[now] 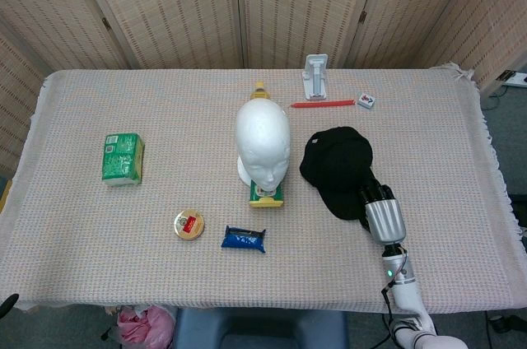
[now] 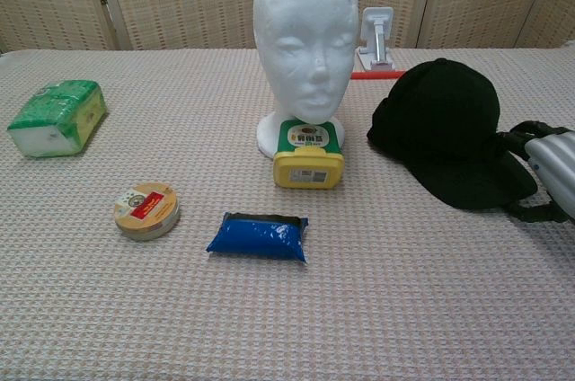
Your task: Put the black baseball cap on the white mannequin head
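The black baseball cap (image 1: 336,167) lies on the table just right of the white mannequin head (image 1: 263,140), which stands upright near the table's middle. The cap's brim (image 2: 476,185) points to the front right. My right hand (image 1: 375,205) reaches in from the front right. Its fingers (image 2: 518,135) lie over the brim's far edge, and its thumb (image 2: 535,212) rests on the cloth at the brim's near edge. The cap still sits flat on the table. Only a fingertip of my left hand shows, at the head view's left edge.
A yellow-lidded container (image 2: 308,156) stands right in front of the mannequin's base. A blue packet (image 2: 259,235), a round tin (image 2: 146,210) and a green pack (image 2: 57,116) lie to the left. A red pen (image 1: 323,104) and a white stand (image 1: 315,76) sit behind the cap.
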Robot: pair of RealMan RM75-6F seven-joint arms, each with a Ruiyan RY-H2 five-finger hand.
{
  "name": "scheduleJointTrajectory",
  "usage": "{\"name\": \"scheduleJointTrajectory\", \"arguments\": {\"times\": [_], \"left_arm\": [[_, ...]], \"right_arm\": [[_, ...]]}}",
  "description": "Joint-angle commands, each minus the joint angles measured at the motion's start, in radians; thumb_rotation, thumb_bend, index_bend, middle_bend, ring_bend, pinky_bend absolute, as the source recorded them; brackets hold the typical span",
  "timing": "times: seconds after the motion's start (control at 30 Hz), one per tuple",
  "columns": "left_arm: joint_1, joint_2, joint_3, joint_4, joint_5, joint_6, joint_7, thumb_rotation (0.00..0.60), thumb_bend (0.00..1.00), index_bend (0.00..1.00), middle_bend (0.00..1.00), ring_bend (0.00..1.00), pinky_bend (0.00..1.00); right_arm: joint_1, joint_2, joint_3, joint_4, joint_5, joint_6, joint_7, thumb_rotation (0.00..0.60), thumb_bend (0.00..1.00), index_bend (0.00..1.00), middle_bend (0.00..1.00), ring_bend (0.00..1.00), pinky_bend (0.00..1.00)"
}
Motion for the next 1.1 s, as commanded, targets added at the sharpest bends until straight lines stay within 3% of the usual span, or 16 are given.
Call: {"name": "scheduleJointTrajectory", "arguments": {"times": [0.03, 0.27, 0.57, 1.1], "left_arm": [[0.001, 0.001, -0.001, 0.003, -0.002, 0.004, -0.007, 0.600, 0.22, 0.00, 0.00, 0.00, 0.13], [0.006, 0.002, -0.002, 0.011, -0.001, 0.015, -0.017, 0.600, 0.22, 0.00, 0.00, 0.00, 0.13], [0.022, 0.000, -0.002, 0.013, -0.006, 0.033, -0.007, 0.600, 0.22, 0.00, 0.00, 0.00, 0.13], [0.052, -0.006, 0.002, 0.023, 0.006, 0.075, -0.002, 0.600, 0.22, 0.00, 0.00, 0.00, 0.13]], "right_arm": [[0.008, -0.009, 0.001, 0.010, 0.004, 0.007, 0.004, 0.600, 0.27, 0.36, 0.41, 0.25, 0.39], [0.022, -0.029, -0.008, 0.046, 0.000, 0.066, 0.012, 0.600, 0.39, 0.64, 0.61, 0.48, 0.61], [0.085, -0.018, 0.022, 0.081, 0.028, 0.155, -0.026, 0.600, 0.51, 0.82, 0.75, 0.65, 0.79], [0.167, 0.078, 0.030, 0.049, 0.028, 0.414, -0.228, 0.600, 0.56, 0.90, 0.80, 0.73, 0.88]]}}
